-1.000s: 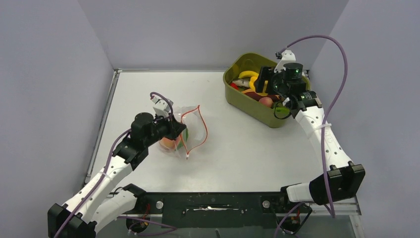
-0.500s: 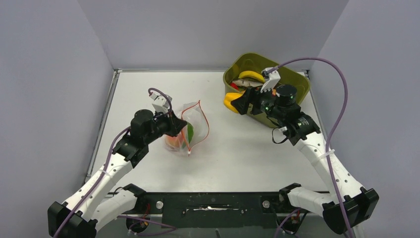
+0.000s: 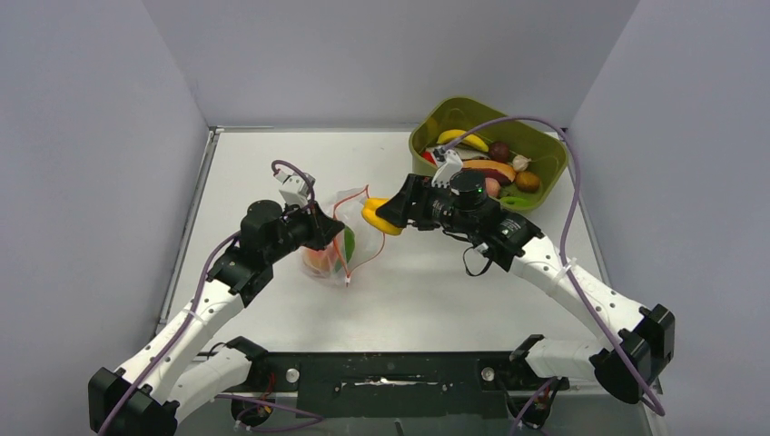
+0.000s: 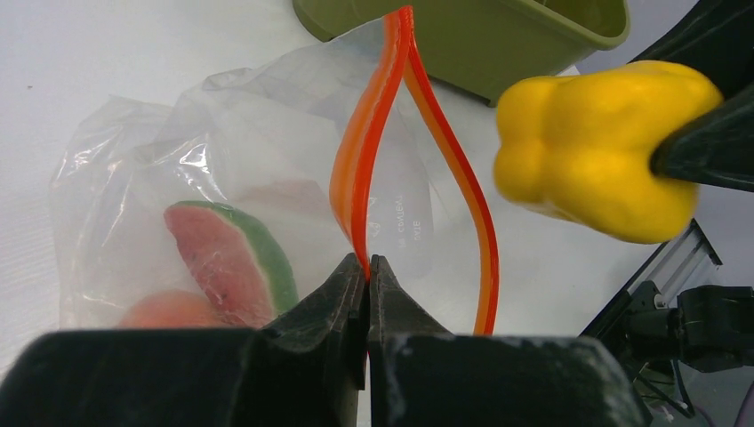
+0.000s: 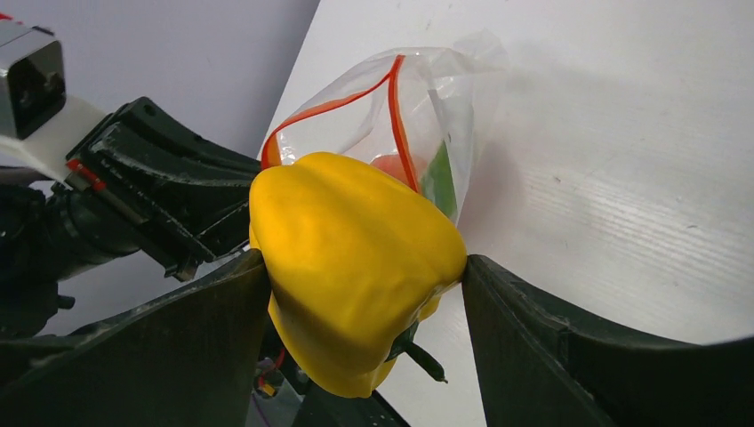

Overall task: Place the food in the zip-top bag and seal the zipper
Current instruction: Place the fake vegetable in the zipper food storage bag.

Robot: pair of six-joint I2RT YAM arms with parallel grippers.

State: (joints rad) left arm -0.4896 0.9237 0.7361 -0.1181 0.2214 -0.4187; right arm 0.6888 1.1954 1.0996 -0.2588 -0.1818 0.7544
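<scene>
Two pieces, a watermelon slice [image 4: 233,258] and a peach [image 4: 169,311], lie inside the zip-top bag [image 4: 133,173] on the counter [image 3: 427,291]. Left jaws pinch one lip of its zipper [image 4: 356,178], leaving the mouth gaping. Right jaws grip the yellow pepper [image 5: 351,267] just beside that mouth.

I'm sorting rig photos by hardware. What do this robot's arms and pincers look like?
Both the left arm and right arm have white links with black joints, and a thin purple cable loops along each. The left pincer and right pincer each have two black, wedge-shaped fingers.
</scene>
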